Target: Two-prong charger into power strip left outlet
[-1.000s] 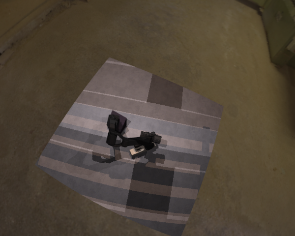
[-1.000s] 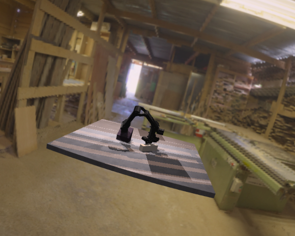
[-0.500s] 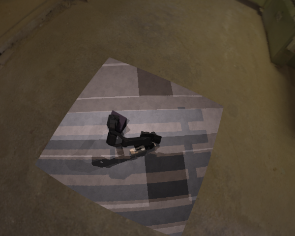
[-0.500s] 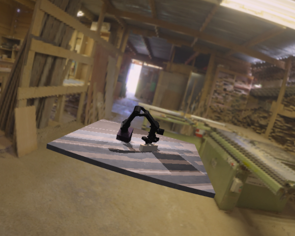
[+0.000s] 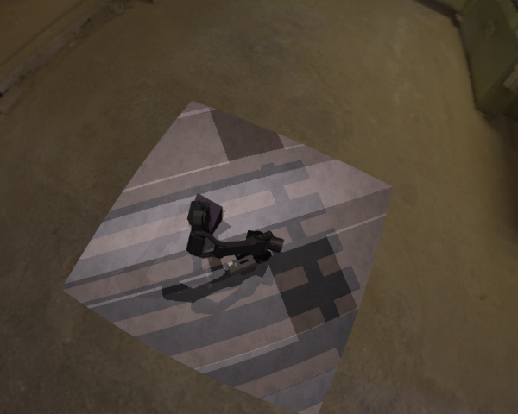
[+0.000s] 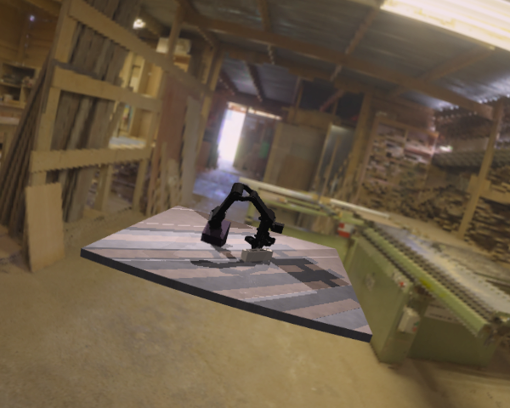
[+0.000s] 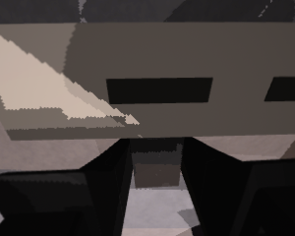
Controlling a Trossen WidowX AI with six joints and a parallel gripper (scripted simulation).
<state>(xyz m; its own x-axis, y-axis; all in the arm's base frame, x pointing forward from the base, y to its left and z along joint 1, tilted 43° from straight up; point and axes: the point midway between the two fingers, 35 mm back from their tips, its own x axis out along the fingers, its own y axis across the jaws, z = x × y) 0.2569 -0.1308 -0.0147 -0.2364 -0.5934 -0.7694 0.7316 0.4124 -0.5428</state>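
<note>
The power strip (image 5: 240,266) (image 6: 256,256) (image 7: 187,120) is a grey-beige block on the table. In the wrist view it crosses the upper part, with one dark slot (image 7: 159,90) near the middle and another dark slot (image 7: 287,89) cut off by the right edge. My gripper (image 7: 153,135) (image 6: 259,246) is at the side of the strip and low over it, shut on the charger. The charger (image 7: 157,169) is a small dark block between the two black fingers, just below the strip's near edge in the wrist view. Its prongs are hidden, and I cannot tell whether it touches the strip.
The striped table top (image 5: 161,173) (image 6: 263,285) carries the arm's dark purple base block (image 5: 214,212) (image 6: 214,232), behind and left of the strip in the exterior view. The arm's shadow falls across the table beside the strip. A green machine (image 6: 378,280) stands beyond the table's right edge.
</note>
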